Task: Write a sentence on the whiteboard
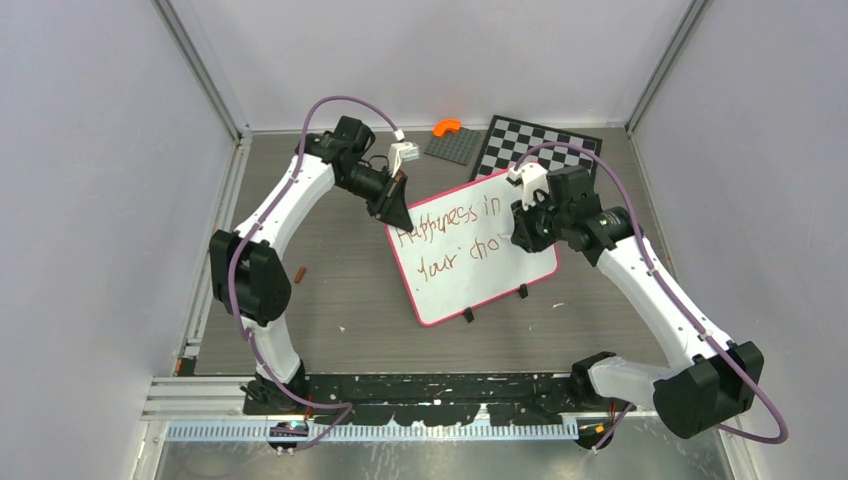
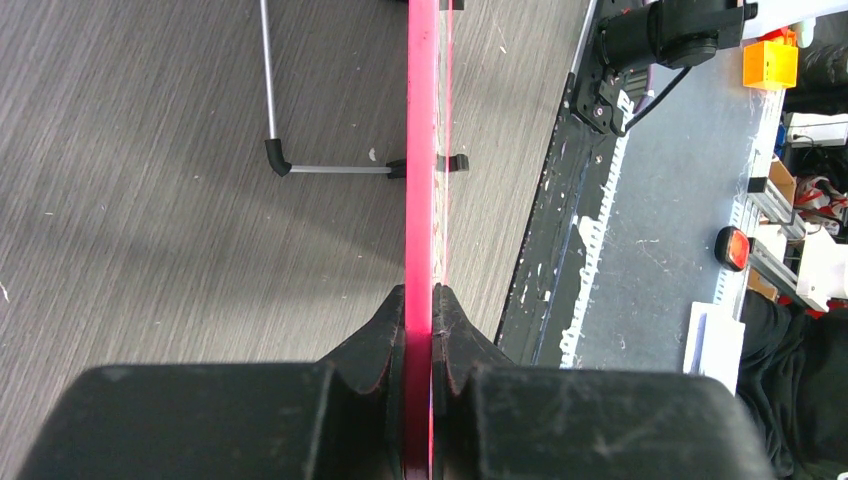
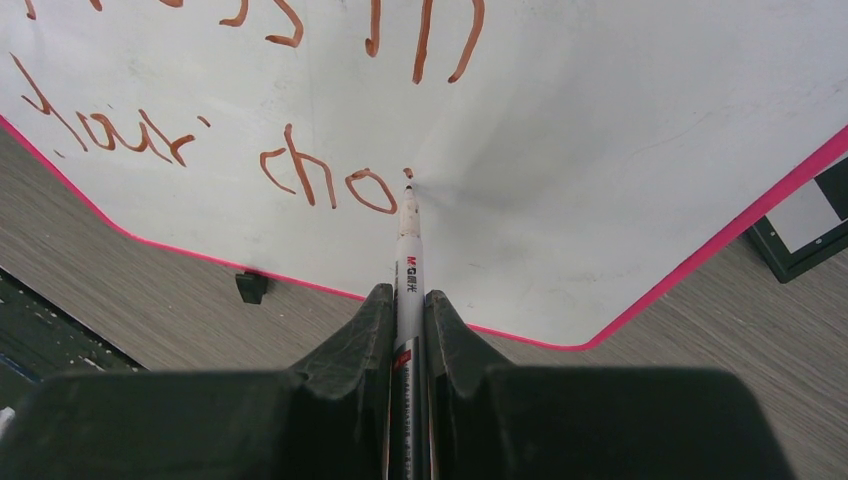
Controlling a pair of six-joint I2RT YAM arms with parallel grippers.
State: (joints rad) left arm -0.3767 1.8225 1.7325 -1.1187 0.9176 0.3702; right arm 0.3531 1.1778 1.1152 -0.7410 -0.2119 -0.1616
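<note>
At table centre: whiteboard, turned askew. Sentence reads "Happiness in / your cho", unfinished. Marker tip touching board just right of "cho", clamped in right gripper. Left gripper pinching pink frame, far-left corner. Chessboard just beyond far edge.

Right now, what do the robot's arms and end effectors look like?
The left arm and right arm have white link shells and black joints, each with a purple cable. The left end effector and right end effector each have two black, wedge-shaped fingers.
</note>
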